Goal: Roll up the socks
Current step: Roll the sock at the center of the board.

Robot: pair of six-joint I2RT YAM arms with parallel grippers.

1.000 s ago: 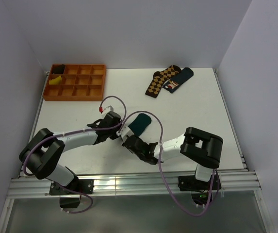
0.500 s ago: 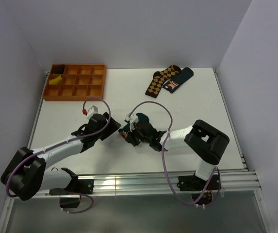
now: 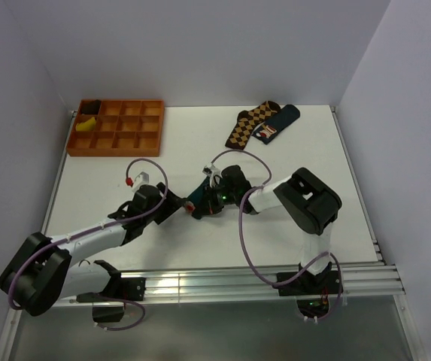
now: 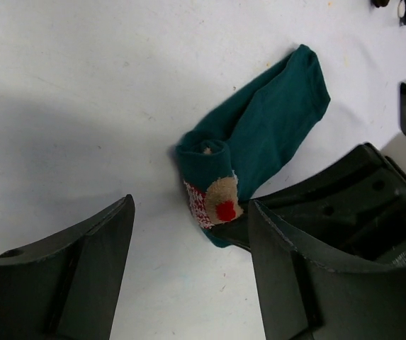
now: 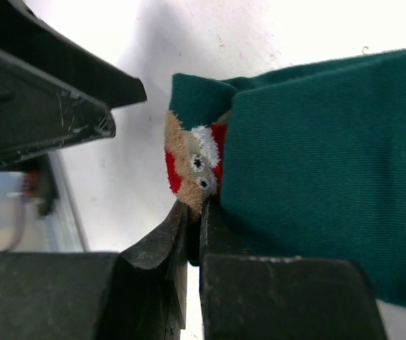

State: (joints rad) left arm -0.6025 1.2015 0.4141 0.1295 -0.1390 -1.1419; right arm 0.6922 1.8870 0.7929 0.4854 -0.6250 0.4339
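The orange tray [image 3: 113, 153] at the far left holds a yellow thing [image 3: 86, 125] and a dark one [image 3: 89, 109] in its left-hand compartments. Both my arms reach low over the middle of the table [image 3: 313, 173], wrists nearly meeting. My right gripper [image 5: 194, 212] pinches the teal sock [image 5: 316, 156] at its curled end by the patch [image 5: 192, 163]. My left gripper [image 4: 190, 212] hangs spread wide over that same end.

Dark teal socks [image 4: 266, 127], one end half-rolled

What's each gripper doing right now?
Left gripper: open, holding nothing.
Right gripper: shut on the sock.
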